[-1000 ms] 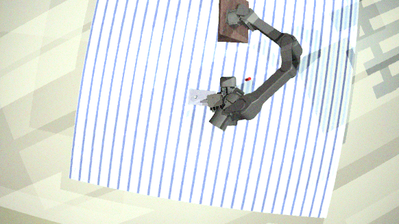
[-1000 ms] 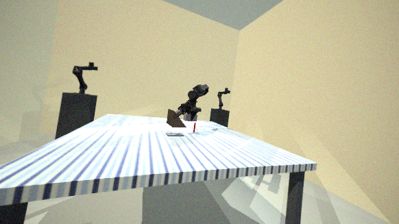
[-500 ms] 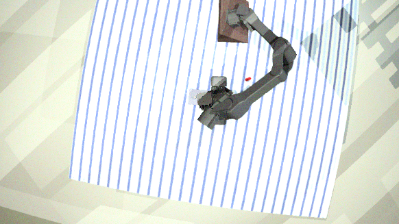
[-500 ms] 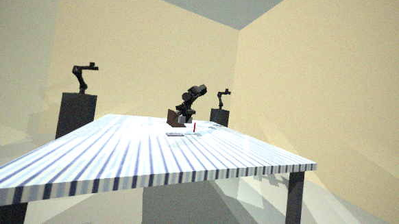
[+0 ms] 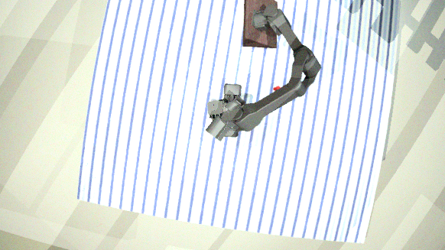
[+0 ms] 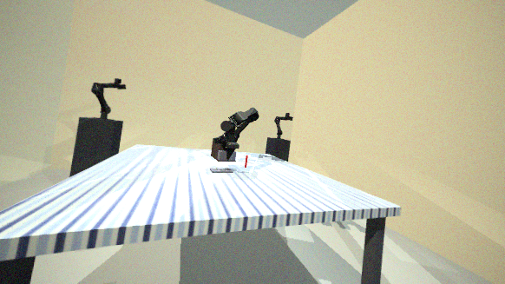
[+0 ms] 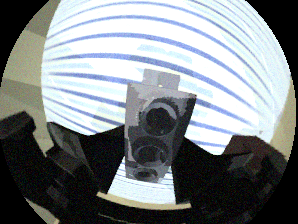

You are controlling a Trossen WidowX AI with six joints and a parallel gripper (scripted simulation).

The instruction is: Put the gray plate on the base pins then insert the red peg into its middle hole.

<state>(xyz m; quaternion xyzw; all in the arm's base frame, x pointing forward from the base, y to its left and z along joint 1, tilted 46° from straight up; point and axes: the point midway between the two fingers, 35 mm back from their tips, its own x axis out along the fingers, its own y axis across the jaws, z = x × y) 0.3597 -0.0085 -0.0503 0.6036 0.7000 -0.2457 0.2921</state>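
My gripper [image 7: 151,128] [image 5: 225,110] is shut on the gray plate [image 7: 150,138] [image 6: 226,155], whose three holes face the wrist camera. The gray base [image 6: 222,170] lies on the table in the exterior view, with the plate a little above it and a gap between them. In the wrist view, the far end of the base [image 7: 171,80] shows beyond the plate; the rest is hidden. In the top view the gripper covers the base. The pins cannot be made out clearly. The red peg [image 6: 246,161] [image 5: 277,88] stands upright, apart from base and gripper, near my forearm in the top view.
A brown wooden slab [image 5: 257,37] is at my arm's foot on the striped table [image 5: 153,163]. Two other dark arms stand on pedestals [image 6: 96,146] [image 6: 278,148] beyond the table.
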